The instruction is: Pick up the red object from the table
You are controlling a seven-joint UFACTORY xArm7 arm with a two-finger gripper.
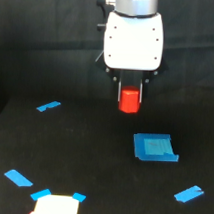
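The red object is a small red-orange block held between the two dark fingers of my gripper, under the white gripper body. It hangs above the black table, with no contact to the surface visible. The gripper is shut on the block; its upper part sits between the fingers and its lower end sticks out below the fingertips.
A blue square patch lies on the table below and to the exterior view's right of the block. Blue tape pieces lie at the left, lower left and lower right. A bright white patch with blue corners is at the bottom edge.
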